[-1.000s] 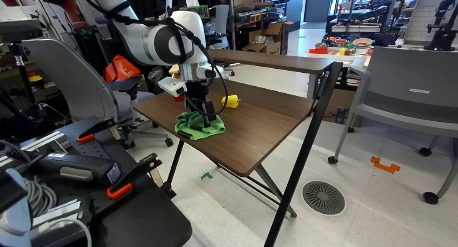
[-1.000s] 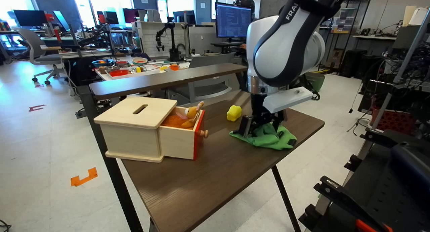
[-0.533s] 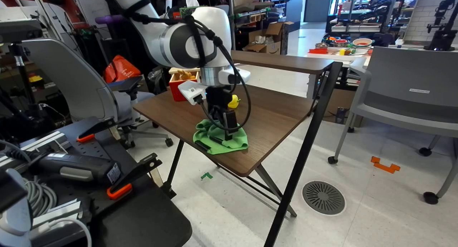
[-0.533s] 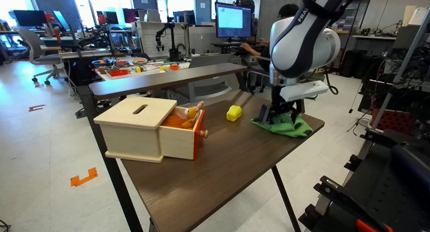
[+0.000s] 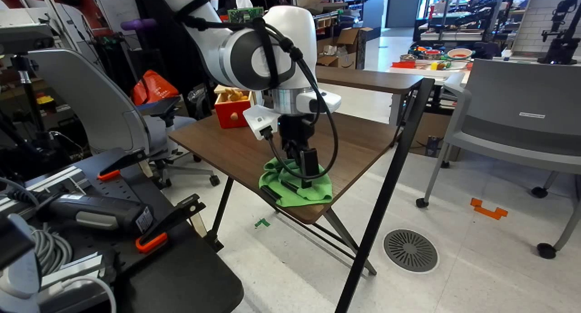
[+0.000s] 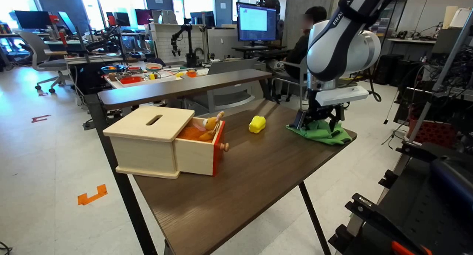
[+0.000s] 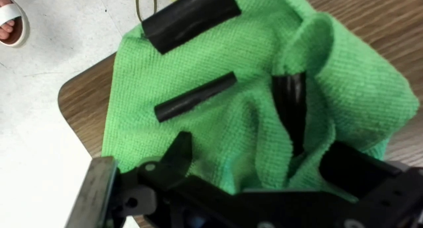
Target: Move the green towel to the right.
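The green towel (image 6: 318,135) lies rumpled on the worktop (image 6: 236,196), at the right of the frame in an exterior view, near the corner. The jaws stand wide apart on the towel — loose folds between them, ungripped. Left of centre stands a wooden box (image 6: 142,153) — a plush toy (image 6: 199,133) in its open drawer (image 6: 194,157); a yellow pepper (image 6: 257,124) sits near the middle.

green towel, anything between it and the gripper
Nothing visible: in the wrist view, the open gripper is right down at the green towel. The yellow pepper lies apart from both in an exterior view.
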Controlling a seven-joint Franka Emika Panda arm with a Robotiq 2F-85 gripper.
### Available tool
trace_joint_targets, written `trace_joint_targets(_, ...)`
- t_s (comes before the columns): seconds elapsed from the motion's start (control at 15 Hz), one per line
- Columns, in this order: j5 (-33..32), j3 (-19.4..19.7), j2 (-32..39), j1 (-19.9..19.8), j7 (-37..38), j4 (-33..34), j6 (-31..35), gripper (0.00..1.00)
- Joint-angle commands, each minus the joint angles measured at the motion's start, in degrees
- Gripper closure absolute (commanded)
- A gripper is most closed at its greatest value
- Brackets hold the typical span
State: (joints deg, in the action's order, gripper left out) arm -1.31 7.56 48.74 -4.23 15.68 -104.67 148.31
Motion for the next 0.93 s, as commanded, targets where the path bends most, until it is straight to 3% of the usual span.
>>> trace_joint_targets(0.0,2.2,0.0,-0.6,-0.2,-1.0,0.8,-1.8,0.0)
trace_joint_targets(0.47,2.5,-1.0,-19.2,-1.0,-5.0,-13.0,0.7,0.0)
trace_joint_targets(0.67,0.8,-1.7,-27.2,-0.5,-9.8,-20.2,-1.3,0.0)
trace_joint_targets(0.73,0.9,-0.3,-20.9,0.1,-6.4,-13.2,-1.0,0.0)
trace_joint_targets(0.87,0.8,-1.0,-25.1,0.0,-8.2,-17.7,-1.2,0.0)
